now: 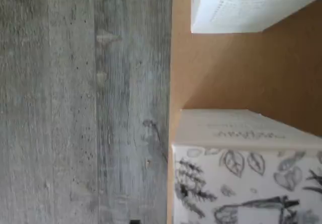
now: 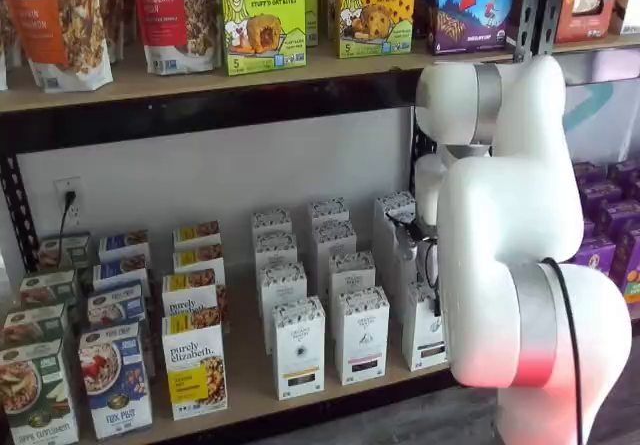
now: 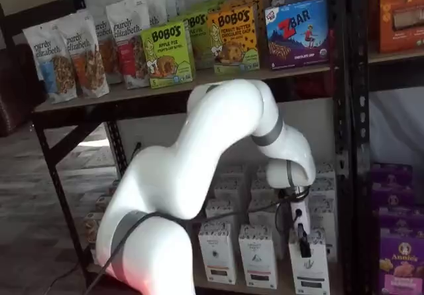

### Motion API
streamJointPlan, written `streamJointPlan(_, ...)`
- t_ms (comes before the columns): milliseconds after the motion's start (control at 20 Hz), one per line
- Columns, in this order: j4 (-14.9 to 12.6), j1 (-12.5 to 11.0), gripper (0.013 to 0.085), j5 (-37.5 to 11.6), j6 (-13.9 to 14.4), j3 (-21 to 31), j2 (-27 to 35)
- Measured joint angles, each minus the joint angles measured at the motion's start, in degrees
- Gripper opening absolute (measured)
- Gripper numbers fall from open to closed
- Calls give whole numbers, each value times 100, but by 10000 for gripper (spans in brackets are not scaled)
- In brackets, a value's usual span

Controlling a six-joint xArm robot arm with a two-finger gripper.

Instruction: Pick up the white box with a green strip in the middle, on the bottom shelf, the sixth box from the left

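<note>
Arm (image 2: pixel 520 265) filled the foreground, hiding most of the gripper (image 3: pixel 303 245); jaw state could not be told. Gripper hung just above the target box (image 3: pixel 309 265), frontmost in the right row on the bottom shelf (image 2: pixel 250 405). Green strip not discernible.

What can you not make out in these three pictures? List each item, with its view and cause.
- Gripper: its black fingers show side-on in a shelf view, so open or shut is unclear.
- White box at the row's right end: partly covered by the arm in both shelf views.
- Box lettering in the wrist view: blurred.
</note>
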Motion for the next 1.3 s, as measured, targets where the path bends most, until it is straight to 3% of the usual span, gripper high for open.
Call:
streamJointPlan(350,-35,1,850,-37,35,-40,63)
streamJointPlan(550,30,-13,770,-125,-32,24,45)
streamJointPlan(650,78,-18,690,-169,-77,63,28)
streamJointPlan(1000,168,-35,690,-421,-164,236,-39)
streamJointPlan(1300,283,-24,570,-455,-253,386,-140)
